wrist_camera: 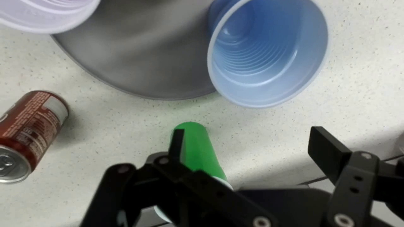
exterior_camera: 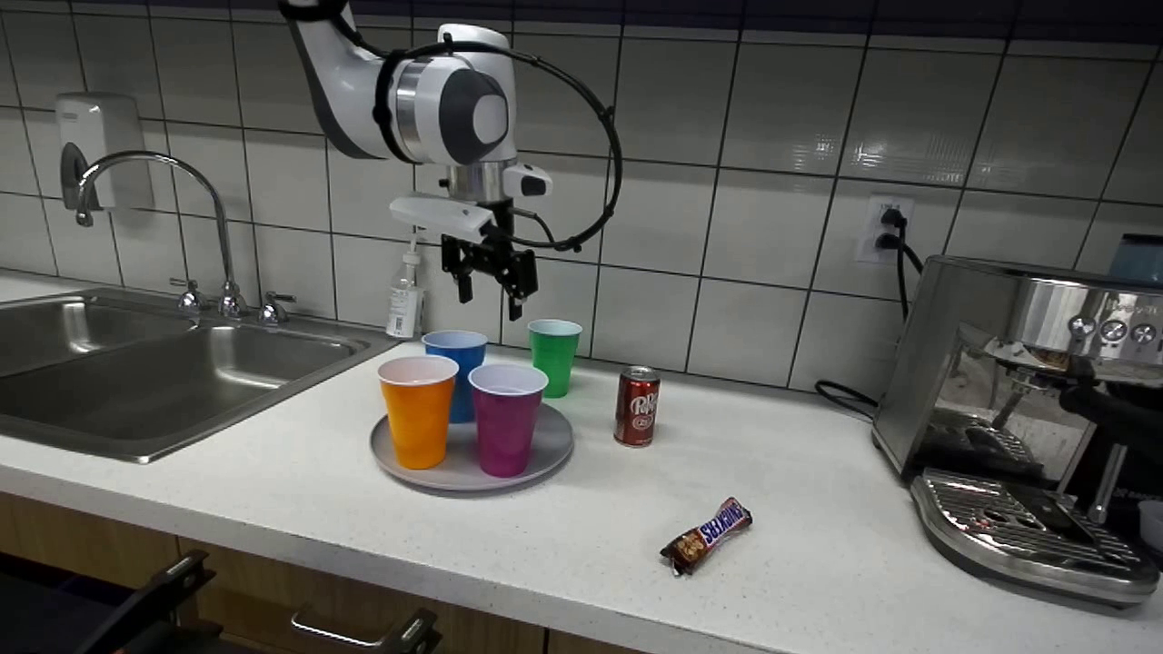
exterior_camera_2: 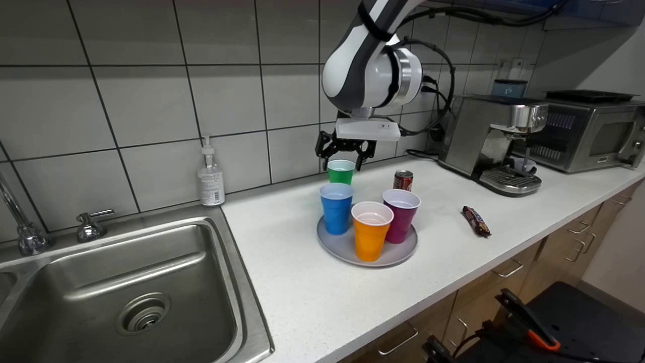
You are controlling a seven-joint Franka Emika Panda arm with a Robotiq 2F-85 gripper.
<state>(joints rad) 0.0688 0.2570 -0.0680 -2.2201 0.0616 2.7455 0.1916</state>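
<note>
The pincer (exterior_camera: pixel 491 305), spread wide and empty, hangs above and near the green cup (exterior_camera: pixel 554 365), which stands on the surface (exterior_camera: pixel 800 490) just beside the grey plate (exterior_camera: pixel 552 434) bearing the blue cup (exterior_camera_2: pixel 335 216); an off-centre descent could clip either probably light cup and topple it.

My feed shows a speckled white desk (exterior_camera: pixel 800 509) across the lower half of an exterior view, a metal sink (exterior_camera: pixel 263 399) set into it at the left. Left of the frame's middle, a round gray plate (exterior_camera: pixel 462 459) lies on it. At the plate's upper right I see an upright green cup (exterior_camera: pixel 556 359), then, just right of middle, a red soda can (exterior_camera: pixel 637 407). A Snickers bar (exterior_camera: pixel 707 536) lies slanted below and right of the can. An espresso machine (exterior_camera: pixel 990 445) fills the right edge; a boxy metal oven (exterior_camera_2: pixel 589 131) stands at the far right in an exterior view.
</note>
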